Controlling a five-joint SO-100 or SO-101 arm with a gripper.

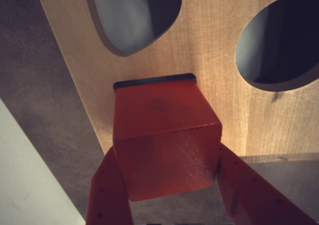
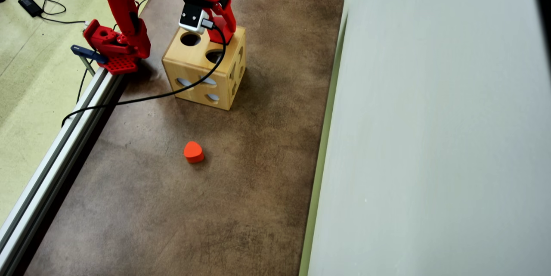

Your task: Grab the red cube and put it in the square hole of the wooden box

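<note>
Wrist view: red wooden cube pinched between red two-finger gripper, poised over dark square hole in top of pale wooden box; hole edge visible just beyond cube. Pickup done, transport done. Remaining, by judgement: final alignment, insertion, release. Overhead view: orange-red rounded-triangle block on brown table, well apart.

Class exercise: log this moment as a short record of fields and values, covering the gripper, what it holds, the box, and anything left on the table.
gripper: gripper shut on the red cube, over the box top
cube position: over the square hole, whose dark edge shows behind it; not yet dropped in
box: wooden box, round holes on top, more cut-outs in its sides
loose item: orange-red rounded block alone on the brown table, apart from the box
</note>
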